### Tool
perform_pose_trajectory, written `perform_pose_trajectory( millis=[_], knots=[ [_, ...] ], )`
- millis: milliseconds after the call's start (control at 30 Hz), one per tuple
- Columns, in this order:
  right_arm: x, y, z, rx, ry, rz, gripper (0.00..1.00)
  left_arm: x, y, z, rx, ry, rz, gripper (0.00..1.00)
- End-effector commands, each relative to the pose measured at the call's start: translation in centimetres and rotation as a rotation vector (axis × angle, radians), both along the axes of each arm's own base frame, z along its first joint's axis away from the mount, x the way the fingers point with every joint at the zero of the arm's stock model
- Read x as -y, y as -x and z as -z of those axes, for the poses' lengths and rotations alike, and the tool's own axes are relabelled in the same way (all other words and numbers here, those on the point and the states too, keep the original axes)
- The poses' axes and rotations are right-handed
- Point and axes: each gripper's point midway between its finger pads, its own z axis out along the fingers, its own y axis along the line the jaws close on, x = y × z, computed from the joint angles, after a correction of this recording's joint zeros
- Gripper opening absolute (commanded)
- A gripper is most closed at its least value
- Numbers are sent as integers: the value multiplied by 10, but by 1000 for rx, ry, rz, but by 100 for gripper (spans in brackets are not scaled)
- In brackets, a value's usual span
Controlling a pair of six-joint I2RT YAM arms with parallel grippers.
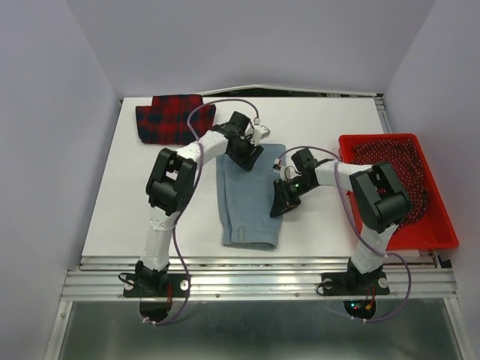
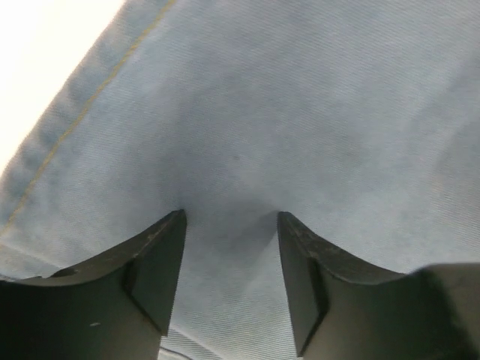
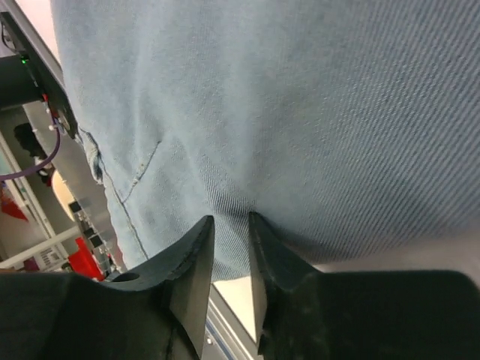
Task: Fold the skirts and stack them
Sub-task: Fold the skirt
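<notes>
The light blue-grey denim skirt (image 1: 247, 202) lies in a long strip at the table's middle. The red-and-navy plaid skirt (image 1: 171, 118) lies folded at the back left. My left gripper (image 1: 247, 154) rests on the denim skirt's far end. In the left wrist view (image 2: 231, 215) its jaws are wide apart with the tips pressed on the denim (image 2: 300, 112). My right gripper (image 1: 283, 199) is at the skirt's right edge. In the right wrist view (image 3: 231, 217) its jaws are nearly together, opening at the denim's edge (image 3: 300, 112), which puckers at the tips.
A red plastic basket (image 1: 420, 241) stands at the right with a dark red patterned cloth (image 1: 397, 161) in it. White table (image 1: 150, 217) shows left of the denim skirt. A metal rail (image 1: 255, 274) runs along the near edge.
</notes>
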Motion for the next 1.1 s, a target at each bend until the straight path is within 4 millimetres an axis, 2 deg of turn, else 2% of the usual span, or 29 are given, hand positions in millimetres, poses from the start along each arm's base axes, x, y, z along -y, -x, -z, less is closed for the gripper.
perform_pose_trajectory(
  millis=[0,33,67,100,133,167,200,233,333,367,400,433,500,533,567,633,667,733,800,833,867,900,1067],
  knots=[
    [-14,-25,-51,116,-42,33,33,-2,-2,-115,236,117,6,70],
    [-17,-31,-63,132,-56,47,37,-14,10,-116,270,86,37,71],
    [-22,-43,-78,176,-73,56,38,-23,18,-127,308,76,45,74],
    [-23,-48,-86,198,-78,62,40,-34,30,-171,411,100,49,75],
    [-25,-53,-92,212,-80,71,43,-48,48,-160,415,60,86,76],
    [-23,-59,-97,228,-83,83,46,-56,60,-164,438,52,103,76],
    [-25,-65,-103,245,-90,85,49,-64,81,-194,512,91,130,79],
    [-26,-68,-100,243,-84,87,50,-72,102,-174,482,74,167,80],
    [-29,-75,-97,236,-82,76,54,-86,150,-168,539,56,286,88],
    [-30,-78,-88,224,-71,67,57,-78,168,-161,539,49,347,90],
    [-30,-80,-84,222,-64,64,60,-79,180,-162,565,43,368,91],
    [-31,-87,-83,240,-57,59,64,-78,195,-140,527,23,403,92],
    [-33,-94,-69,228,-39,54,69,-63,217,-129,547,20,470,95],
    [-32,-99,-65,234,-20,60,71,-63,229,-110,517,7,488,95],
    [-33,-106,-66,258,-17,55,76,-46,245,-108,540,32,551,95],
    [-33,-113,-56,260,3,55,82,-43,253,-94,543,15,559,95],
    [-35,-118,-58,280,2,51,85,-38,253,-93,552,29,560,95],
    [-34,-121,-47,266,19,50,85,-32,260,-80,545,-5,583,95],
    [-34,-123,-40,263,30,47,86,-23,267,-75,565,-4,622,95],
    [-33,-121,-32,244,36,43,85,-16,278,-71,571,5,667,95],
    [-33,-119,-27,230,39,41,85,-17,277,-66,577,-24,665,93],
    [-31,-115,-18,206,47,38,85,-12,286,-60,573,-27,698,92],
    [-26,-104,3,158,75,29,83,-3,297,-40,560,-64,766,82]
  ],
)
